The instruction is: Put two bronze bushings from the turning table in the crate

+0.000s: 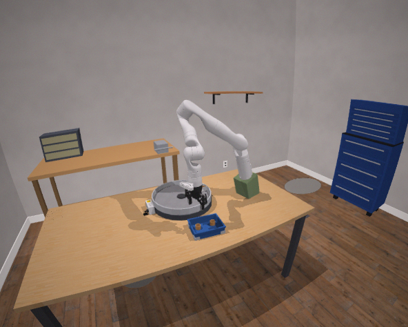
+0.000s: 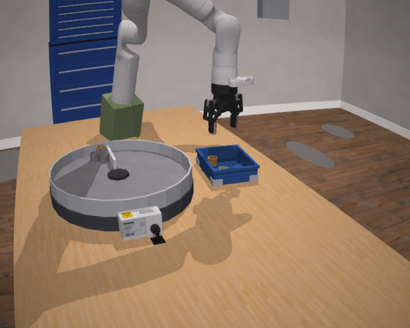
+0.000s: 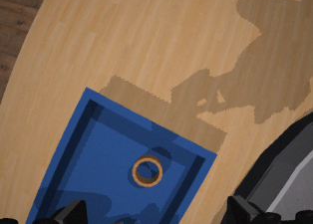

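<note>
The blue crate [image 2: 227, 164] stands on the wooden table beside the grey turning table [image 2: 120, 180]. Two bronze bushings lie in the crate [image 3: 148, 171]; they also show in the top view [image 1: 198, 226] [image 1: 212, 222]. On the turning table, one bronze bushing [image 2: 100, 147] and two grey bushings [image 2: 99, 156] sit by a white divider at the far rim. My gripper [image 2: 223, 124] hangs above the crate, open and empty. In the wrist view its fingertips frame the crate [image 3: 120, 175] from above.
A green pedestal [image 2: 121, 116] holds the arm base behind the turning table. A white control box [image 2: 139, 222] with a black knob sits at the turning table's front. A blue tool cabinet [image 1: 370, 154] and a side table [image 1: 102, 158] stand off the main table.
</note>
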Action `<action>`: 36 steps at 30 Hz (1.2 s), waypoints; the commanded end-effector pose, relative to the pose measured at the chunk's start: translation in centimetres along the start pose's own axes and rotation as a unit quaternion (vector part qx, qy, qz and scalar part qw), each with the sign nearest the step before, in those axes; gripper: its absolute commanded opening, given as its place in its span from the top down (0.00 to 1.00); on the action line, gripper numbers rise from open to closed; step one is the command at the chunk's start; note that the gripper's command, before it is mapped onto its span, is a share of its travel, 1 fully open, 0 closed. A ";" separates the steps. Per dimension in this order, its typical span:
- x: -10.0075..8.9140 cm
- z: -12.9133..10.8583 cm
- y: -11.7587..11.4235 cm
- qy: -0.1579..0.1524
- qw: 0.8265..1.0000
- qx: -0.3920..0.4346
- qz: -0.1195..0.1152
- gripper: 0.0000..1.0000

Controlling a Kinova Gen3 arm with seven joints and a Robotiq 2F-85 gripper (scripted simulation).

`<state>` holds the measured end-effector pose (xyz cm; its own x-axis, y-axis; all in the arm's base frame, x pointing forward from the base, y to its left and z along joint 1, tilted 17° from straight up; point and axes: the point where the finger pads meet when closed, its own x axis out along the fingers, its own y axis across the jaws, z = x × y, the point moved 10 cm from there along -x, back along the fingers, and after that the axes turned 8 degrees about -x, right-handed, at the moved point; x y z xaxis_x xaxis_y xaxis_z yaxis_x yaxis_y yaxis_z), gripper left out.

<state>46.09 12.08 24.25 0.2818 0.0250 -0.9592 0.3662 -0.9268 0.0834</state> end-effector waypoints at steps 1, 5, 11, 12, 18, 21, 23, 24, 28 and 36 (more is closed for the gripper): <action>-0.1 0.0 -0.1 0.001 1.000 -0.025 0.000 0.00; -0.3 0.2 -0.3 0.001 0.992 -0.125 0.000 0.00; -0.3 0.2 -0.3 0.001 0.992 -0.125 0.000 0.00; -0.3 0.2 -0.3 0.001 0.992 -0.125 0.000 0.00; -0.4 0.3 -0.4 0.001 0.989 -0.149 0.001 0.00; -0.6 0.4 -0.6 0.000 0.975 -0.223 0.001 0.00; -0.6 0.5 -0.7 0.000 0.969 -0.247 0.001 0.00; -0.6 0.5 -0.7 0.000 0.969 -0.247 0.001 0.00; -0.6 0.5 -0.7 0.000 0.969 -0.247 0.001 0.00; -0.7 0.6 -0.8 0.000 0.955 -0.295 0.001 0.00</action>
<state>45.19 12.48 24.66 0.2846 0.0219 -0.9584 0.7746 -0.5943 0.2165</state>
